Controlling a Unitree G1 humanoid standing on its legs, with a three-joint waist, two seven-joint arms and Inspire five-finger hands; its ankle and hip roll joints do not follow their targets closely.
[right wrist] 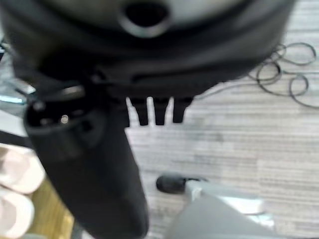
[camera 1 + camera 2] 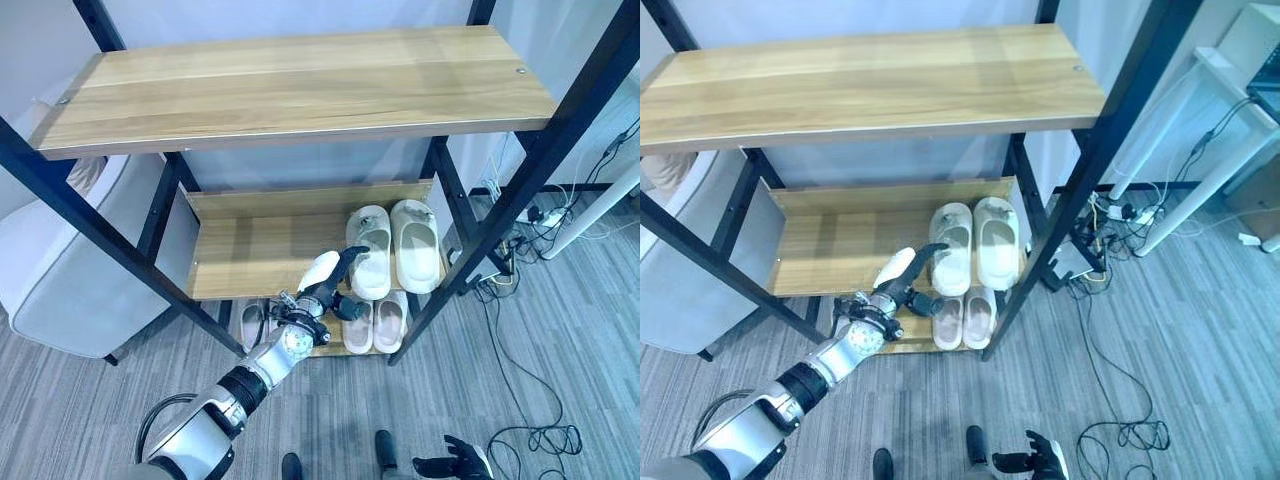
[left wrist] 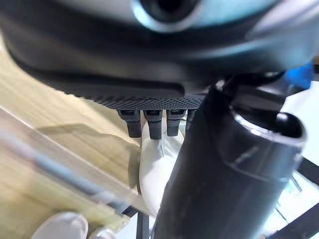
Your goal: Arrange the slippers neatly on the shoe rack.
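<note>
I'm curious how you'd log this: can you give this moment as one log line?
left hand: open, at cream slippers on middle shelf | right hand: low, idle | pink slippers: bottom shelf

The left hand (image 2: 325, 290) covers part of the left side of the left cream slipper (image 2: 371, 250) on the middle shelf (image 2: 250, 255), so contact between fingers and slipper cannot be confirmed. On the bottom shelf (image 2: 335, 349), the pink slippers (image 2: 376, 325) are partly hidden by this hand, and another pair (image 2: 252, 322) is mostly hidden behind the left arm. The right hand (image 2: 455, 465) is cut by the lower edge. A white seat (image 2: 60, 270) is cut by the left edge.
</note>
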